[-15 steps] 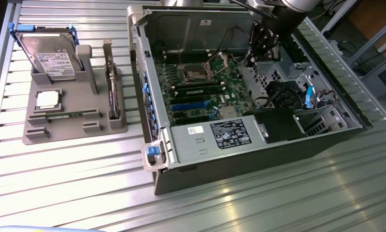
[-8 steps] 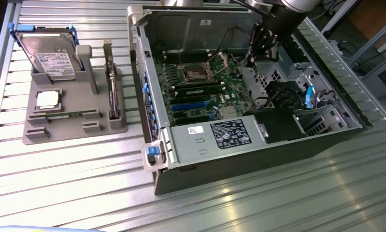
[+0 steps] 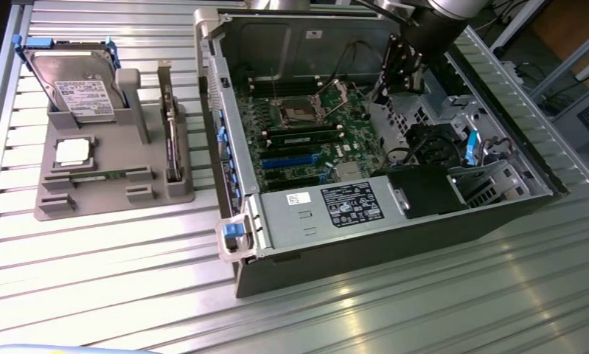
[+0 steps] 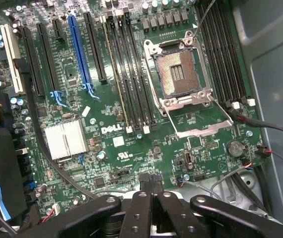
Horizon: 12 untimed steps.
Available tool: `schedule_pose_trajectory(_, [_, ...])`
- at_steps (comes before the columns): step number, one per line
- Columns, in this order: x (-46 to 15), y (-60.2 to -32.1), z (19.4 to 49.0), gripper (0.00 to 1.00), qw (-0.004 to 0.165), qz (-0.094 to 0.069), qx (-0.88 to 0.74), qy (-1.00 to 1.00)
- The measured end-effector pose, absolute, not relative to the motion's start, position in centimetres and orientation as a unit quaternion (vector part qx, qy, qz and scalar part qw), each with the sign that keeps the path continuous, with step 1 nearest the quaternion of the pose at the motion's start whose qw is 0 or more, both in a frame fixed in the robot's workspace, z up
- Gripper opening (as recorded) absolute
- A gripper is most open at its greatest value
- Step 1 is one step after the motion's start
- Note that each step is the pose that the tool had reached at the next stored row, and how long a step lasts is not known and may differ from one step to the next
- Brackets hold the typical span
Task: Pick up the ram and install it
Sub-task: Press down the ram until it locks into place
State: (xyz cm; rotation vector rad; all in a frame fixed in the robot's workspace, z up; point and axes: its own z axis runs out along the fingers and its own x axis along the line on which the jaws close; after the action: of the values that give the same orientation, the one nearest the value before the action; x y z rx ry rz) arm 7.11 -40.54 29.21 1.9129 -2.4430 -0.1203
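Arm is parked over the open computer case [image 3: 393, 240], gripper [image 3: 402, 74] at about 1 o'clock in the exterior view, hanging above the motherboard [image 3: 319, 151]. In the wrist view the gripper [image 4: 151, 201] has its two black fingers pressed together, nothing between them, so the hand is narrow and empty. The ram [image 3: 99, 177] looks to be the thin green stick lying flat in the gray holder [image 3: 176, 193], at 9 o'clock from the case, well apart from the gripper, just at 6 o'clock of the square silver processor chip [image 3: 73, 150]. The wrist view looks down on the empty CPU socket [image 4: 181, 74] and the long black memory slots [image 4: 131, 74] beside it; can't tell whether any slot is filled. Judgement: pick step not yet started, task near its beginning. The pick calls for opened fingers, a reach across to the holder, and a grip squared to the stick's thin long edges.
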Motion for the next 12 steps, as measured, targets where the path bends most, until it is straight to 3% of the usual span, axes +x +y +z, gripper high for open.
schedule_pose_trajectory(12, [7.11,-40.53,29.08,0.10,0.018,-0.038,0.606,-0.795])
